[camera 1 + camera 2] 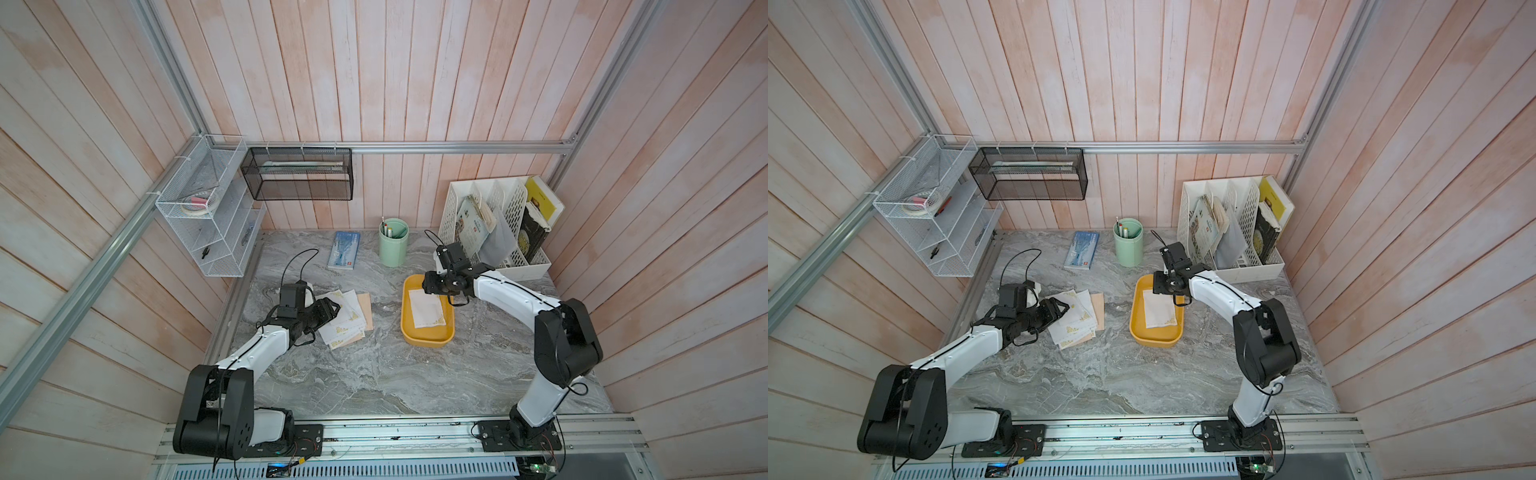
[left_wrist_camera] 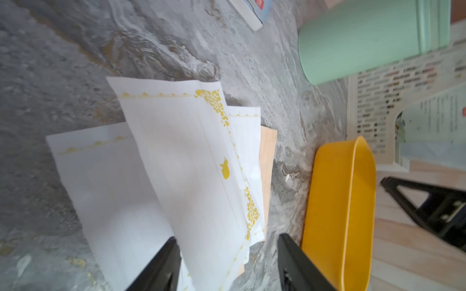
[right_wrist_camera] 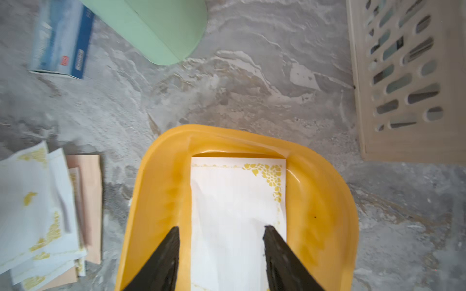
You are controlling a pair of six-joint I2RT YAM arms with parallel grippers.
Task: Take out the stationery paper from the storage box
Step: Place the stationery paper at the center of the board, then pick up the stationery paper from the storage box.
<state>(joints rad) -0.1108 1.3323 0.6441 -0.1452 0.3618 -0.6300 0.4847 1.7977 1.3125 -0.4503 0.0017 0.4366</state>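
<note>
My right pincer (image 3: 222, 228) hangs low over the shallow mustard-yellow plastic storage box (image 3: 239, 136). Its jaws are apart and hold nothing, one finger on each side of a thin white sheet of stationery paper (image 3: 234, 196) with a gold ornamental corner. That sheet lies flat on the box floor, its far edge close against the end wall. I cannot tell whether another sheet hides beneath it.

My left pincer (image 2: 227, 236) is also open and empty. It is poised over a loose pile (image 2: 191, 156) of white gold-bordered sheets and a peach-tan one, fanned out on the grey marbled counter (image 1: 374, 374) beside the box and not touching it.

The step in hand, as I judge it, is picking that sheet out of the box. A flat sheet on a flat floor offers no edge to bite. So I should come down lightly until both fingertips press the paper, then close slowly so it buckles into a small ridge between them — a pinch, not a scrape.

If I press too hard, the light box may skid or the paper may crease. Once I have it, I should lift straight up until the trailing end is above the rim — the sheet will droop and could catch there, tipping the box. Then I swing it across to the pile and keep my elbow away from the white perforated plastic file organizer (image 1: 498, 232) ahead of me.
</note>
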